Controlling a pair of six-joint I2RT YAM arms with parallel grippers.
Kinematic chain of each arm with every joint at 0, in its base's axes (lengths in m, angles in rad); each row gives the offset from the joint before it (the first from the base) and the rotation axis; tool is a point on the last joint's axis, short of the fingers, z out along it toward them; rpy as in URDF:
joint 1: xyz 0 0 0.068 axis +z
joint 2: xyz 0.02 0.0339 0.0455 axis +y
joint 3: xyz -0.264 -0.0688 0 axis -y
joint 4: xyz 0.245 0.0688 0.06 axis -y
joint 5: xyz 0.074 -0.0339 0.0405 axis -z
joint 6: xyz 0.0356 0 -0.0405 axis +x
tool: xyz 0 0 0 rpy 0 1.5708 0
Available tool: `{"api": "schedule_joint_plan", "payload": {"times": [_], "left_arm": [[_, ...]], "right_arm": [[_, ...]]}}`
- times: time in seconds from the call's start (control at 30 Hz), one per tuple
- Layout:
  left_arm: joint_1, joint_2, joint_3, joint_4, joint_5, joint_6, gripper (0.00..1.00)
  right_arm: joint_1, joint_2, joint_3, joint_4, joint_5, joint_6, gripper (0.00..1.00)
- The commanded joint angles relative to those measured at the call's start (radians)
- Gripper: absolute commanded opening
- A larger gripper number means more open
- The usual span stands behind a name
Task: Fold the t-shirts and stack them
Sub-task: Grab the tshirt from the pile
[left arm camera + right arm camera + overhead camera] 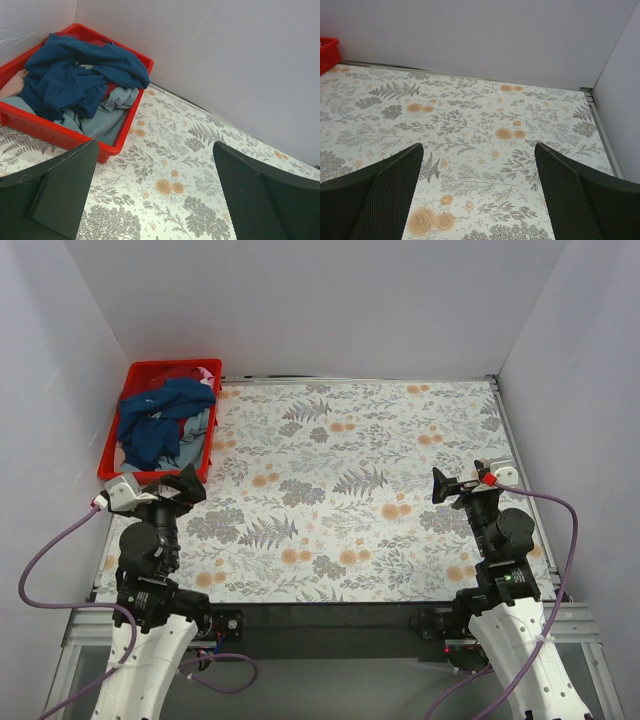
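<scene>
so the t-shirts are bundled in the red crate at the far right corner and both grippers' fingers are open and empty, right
Not quite: the top external view shows the red crate at the far left corner. The rest holds: the t-shirts are bundled in it, and the left gripper and right gripper have open, empty fingers.

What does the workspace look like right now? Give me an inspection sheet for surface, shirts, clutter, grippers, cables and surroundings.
Surface: table with a floral-print cover, lying flat.
Job's things: navy blue shirt and pale grey-blue shirt heaped unfolded in the red crate at the far left corner; nothing folded or stacked.
Clutter: nothing seen.
Grippers: left gripper open, by the crate's near end, holding nothing; right gripper open over the table's right side, holding nothing.
Cables: purple left cable and right cable loop from the wrists, outside the arms.
Surroundings: plain white walls on three sides.
</scene>
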Motion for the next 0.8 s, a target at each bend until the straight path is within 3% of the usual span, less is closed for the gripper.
{"api": "schedule_joint_plan", "payload": {"times": [0.0, 0.17, 0.37, 0.5, 0.53, 0.67, 0.77], "left_arm": [[0.004, 0.051, 0.010, -0.006, 0.004, -0.010, 0.98], [0.004, 0.187, 0.042, 0.057, 0.002, -0.011, 0.98], [0.006, 0.550, 0.154, 0.092, 0.019, -0.076, 0.98], [0.012, 0.857, 0.328, 0.054, 0.034, -0.097, 0.98], [0.015, 0.929, 0.434, 0.016, 0.039, -0.094, 0.98], [0.119, 1.248, 0.667, -0.059, 0.066, -0.126, 0.98], [0.204, 1.347, 0.798, -0.078, 0.056, -0.163, 0.98]], "right_arm": [[0.000, 0.004, 0.029, 0.008, 0.037, 0.011, 0.98], [0.000, -0.008, 0.013, 0.006, 0.028, 0.043, 0.98], [0.010, -0.042, -0.021, 0.009, 0.022, 0.084, 0.98], [0.023, -0.082, -0.049, 0.012, 0.039, 0.098, 0.98], [0.024, -0.089, -0.053, 0.012, 0.046, 0.101, 0.98], [0.032, -0.112, -0.066, 0.011, 0.050, 0.101, 0.98], [0.035, -0.106, -0.066, 0.011, 0.028, 0.103, 0.98]]}}
